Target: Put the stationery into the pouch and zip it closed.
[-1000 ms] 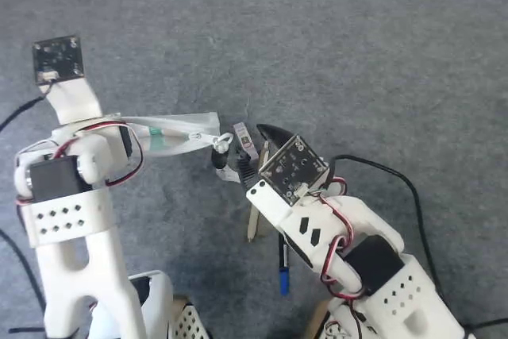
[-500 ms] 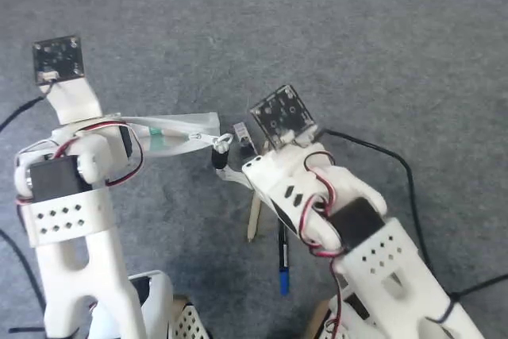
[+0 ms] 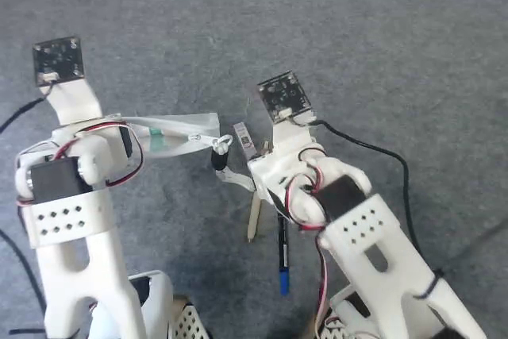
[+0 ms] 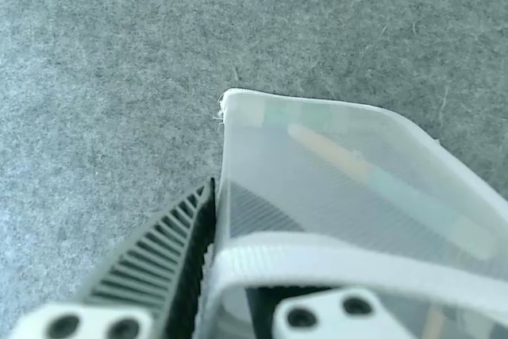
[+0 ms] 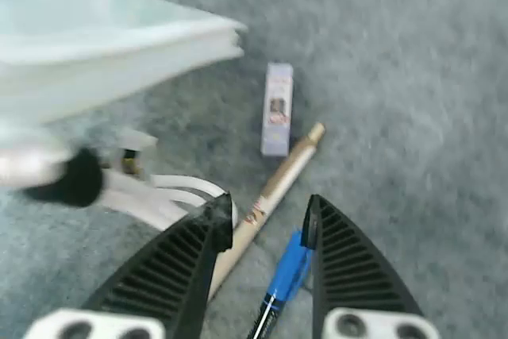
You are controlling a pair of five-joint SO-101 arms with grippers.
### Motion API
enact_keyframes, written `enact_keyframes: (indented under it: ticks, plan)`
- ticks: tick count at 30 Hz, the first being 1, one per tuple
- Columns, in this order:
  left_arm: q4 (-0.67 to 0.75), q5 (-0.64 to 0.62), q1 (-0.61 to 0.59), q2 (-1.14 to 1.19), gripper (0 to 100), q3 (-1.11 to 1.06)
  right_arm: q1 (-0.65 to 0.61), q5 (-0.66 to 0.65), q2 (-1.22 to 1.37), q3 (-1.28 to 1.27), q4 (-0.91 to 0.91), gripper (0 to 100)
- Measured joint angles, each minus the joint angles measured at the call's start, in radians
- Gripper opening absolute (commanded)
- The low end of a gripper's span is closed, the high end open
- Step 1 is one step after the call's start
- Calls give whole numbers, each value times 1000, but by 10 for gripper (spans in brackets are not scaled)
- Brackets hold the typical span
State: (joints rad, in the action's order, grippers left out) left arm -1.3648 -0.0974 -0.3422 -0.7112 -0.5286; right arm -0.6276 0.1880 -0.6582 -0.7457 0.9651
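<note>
A white translucent pouch (image 3: pixel 171 134) lies left of centre with a green and orange pen inside it (image 4: pixel 373 176). My left gripper (image 4: pixel 226 232) is shut on the pouch's edge (image 4: pixel 238 196). Its black zipper pull (image 3: pixel 218 160) and white cord trail to the right. A small lilac box (image 5: pixel 276 109), a beige pen (image 5: pixel 266 196) and a blue pen (image 5: pixel 286 275) lie on the grey felt. My right gripper (image 5: pixel 267 216) hangs open above the two pens, its fingers to either side of them, touching nothing. The pouch's corner (image 5: pixel 119 45) is just beyond it.
The grey felt mat (image 3: pixel 397 61) covers the table, with open room at the back and right. A black cable (image 3: pixel 393 164) runs along the right arm. The left arm's white base (image 3: pixel 75 260) stands at the front left.
The right arm has swung its wrist down and round over the pens, so its camera board now sits farther back. The left arm and the pouch have stayed still.
</note>
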Motion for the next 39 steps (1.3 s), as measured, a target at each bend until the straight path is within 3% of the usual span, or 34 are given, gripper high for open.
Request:
enact_keyframes:
  ticks: [6,23,39]
  plan:
    - [2,0,0,0,11,0,57,3,143,0,0,154]
    - [2,0,0,0,11,0,60,3,439,0,-137,151]
    - [2,0,0,0,11,0,60,3,655,129,-78,151]
